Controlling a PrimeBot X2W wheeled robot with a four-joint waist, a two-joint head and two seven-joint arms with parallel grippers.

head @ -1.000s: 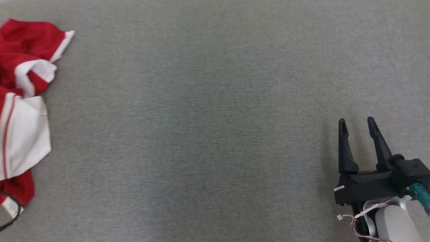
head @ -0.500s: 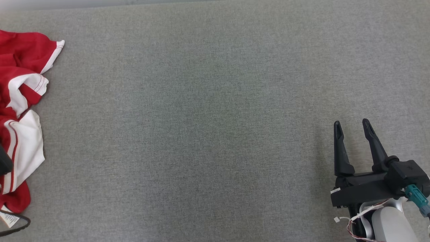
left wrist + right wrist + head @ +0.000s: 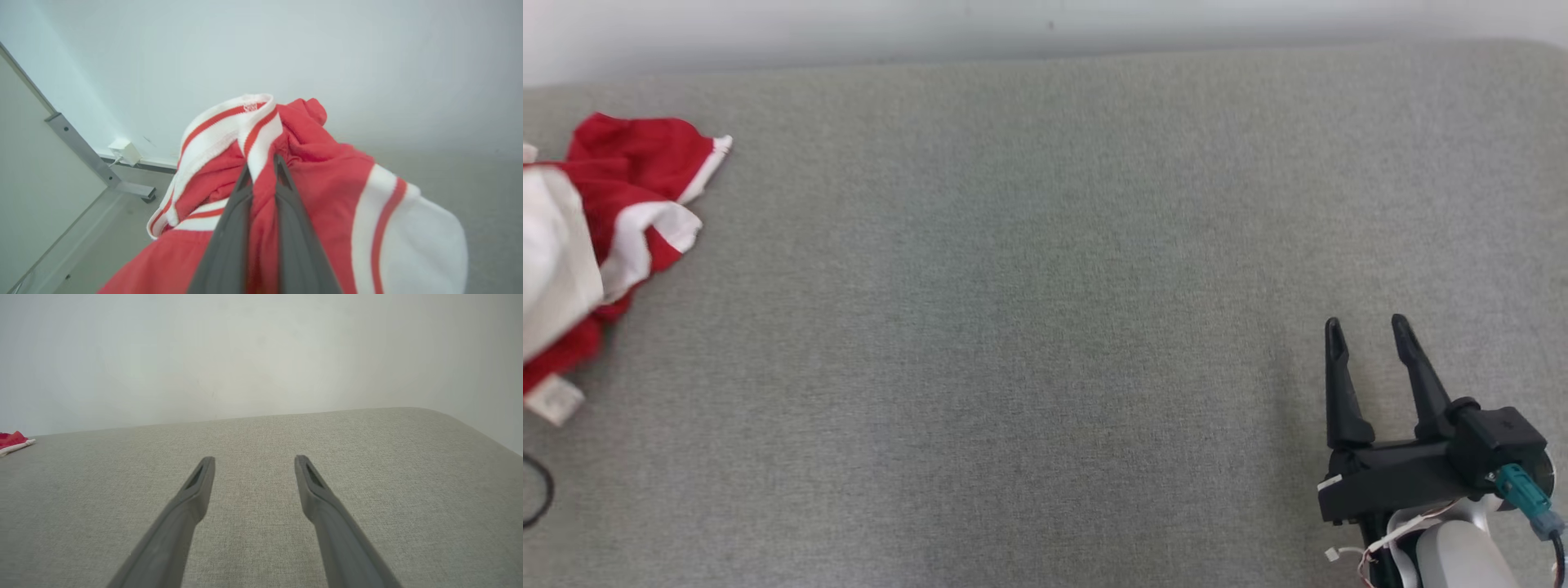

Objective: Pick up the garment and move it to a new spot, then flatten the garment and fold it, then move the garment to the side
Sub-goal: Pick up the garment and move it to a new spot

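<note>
Two dark fingers of the right claw point(image 3: 1366, 323) stand well apart at the lower right of the head view, holding nothing, over a broad grey fabric-covered surface point(image 3: 1013, 327). A crumpled red-and-white fabric garment point(image 3: 629, 180) sits at the far left edge, well apart from that claw and partly cut off by the frame. A pale wall point(image 3: 1045, 24) runs behind the surface's far edge.

From the left wrist view, the left claw point(image 3: 262, 163) is nearly closed, its fingers pinching a red fold of the garment point(image 3: 327, 175) between them. Cloth bunches around the fingertips, with a white striped band at upper left and a white panel at lower right. At left, a grey metal bar point(image 3: 81, 151) stands near a small white box point(image 3: 124, 150).

From the right wrist view, the right claw point(image 3: 255, 458) is spread wide and empty above the surface point(image 3: 408, 477). A small corner of the garment point(image 3: 12, 440) lies at the far left.
</note>
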